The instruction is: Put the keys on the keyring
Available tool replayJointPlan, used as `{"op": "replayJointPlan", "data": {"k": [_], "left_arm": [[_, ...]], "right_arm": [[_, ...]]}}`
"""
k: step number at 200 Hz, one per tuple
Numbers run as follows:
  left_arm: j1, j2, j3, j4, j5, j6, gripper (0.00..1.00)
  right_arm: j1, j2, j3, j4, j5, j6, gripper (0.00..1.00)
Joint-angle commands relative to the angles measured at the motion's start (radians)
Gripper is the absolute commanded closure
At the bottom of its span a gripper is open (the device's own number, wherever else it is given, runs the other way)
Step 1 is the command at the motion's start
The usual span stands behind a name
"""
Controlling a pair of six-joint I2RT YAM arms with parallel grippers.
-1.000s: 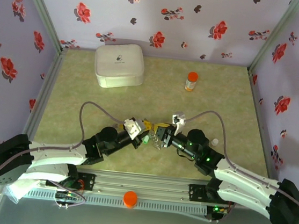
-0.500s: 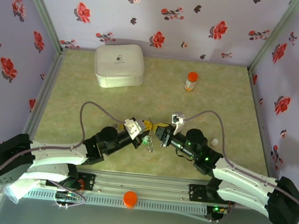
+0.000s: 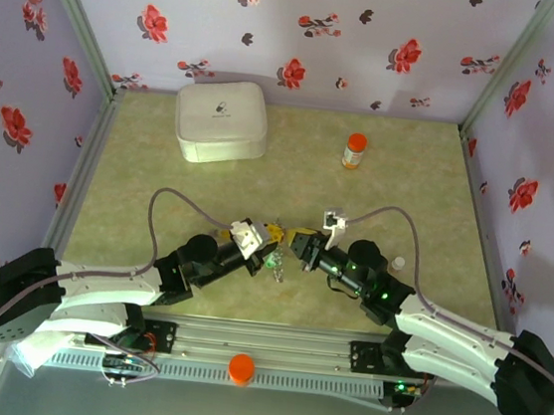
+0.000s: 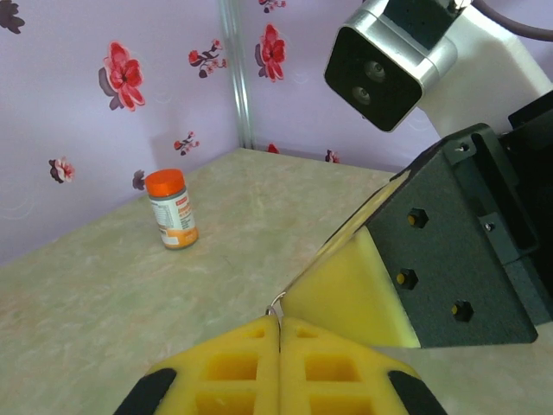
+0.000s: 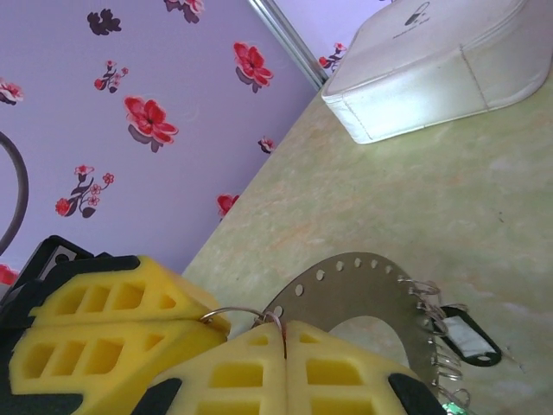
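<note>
On my far left, a white case (image 3: 222,119) sits flat at the back of the tabletop (image 3: 141,172), well apart from the arms. Moving in toward the middle, the left fingers (image 4: 259,341) are clenched, their yellow pads pressed flat together, and a thin wire loop (image 5: 241,313) peeks out right at the seam at their tips. From the top camera I see the two arms meeting nose to nose at mid-tabletop, with the keys (image 3: 275,262) bunched just below the point where they meet; one green head stands out, but I cannot sort out the others from up there. The keyring (image 5: 346,281) shows in the right wrist camera as a flat grey curved band with a row of small holes along its edge, sitting just beyond the fingertips, and I cannot tell whether it rests on the tabletop or hangs. Small split rings cluster at its right end, with a dark-framed tag (image 5: 467,339) beside them. The right fingers (image 5: 298,341) are clenched too, nipping the same wire loop, which arcs across to the left pads. Farther right and back, an orange-capped bottle (image 3: 355,149) stands upright by itself.
</note>
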Motion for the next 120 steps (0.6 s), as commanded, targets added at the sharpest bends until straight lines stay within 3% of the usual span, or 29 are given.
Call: {"op": "replayJointPlan", "data": {"k": [1,87,104,120], "left_arm": [[-0.010,-0.011,0.002,0.093,0.070,0.016,1.00],[-0.010,-0.004,0.005,0.125,0.069,0.046,1.00],[-0.010,-0.003,0.007,0.129,0.069,0.055,1.00],[-0.010,-0.002,0.008,0.135,0.069,0.062,1.00]], "right_arm": [[-0.040,-0.008,-0.016,0.023,0.072,0.048,1.00],[-0.046,0.046,0.006,0.003,-0.028,0.076,1.00],[-0.047,0.033,0.000,-0.006,-0.041,0.083,0.78],[-0.046,0.004,0.001,-0.046,-0.038,0.074,0.65]]}}
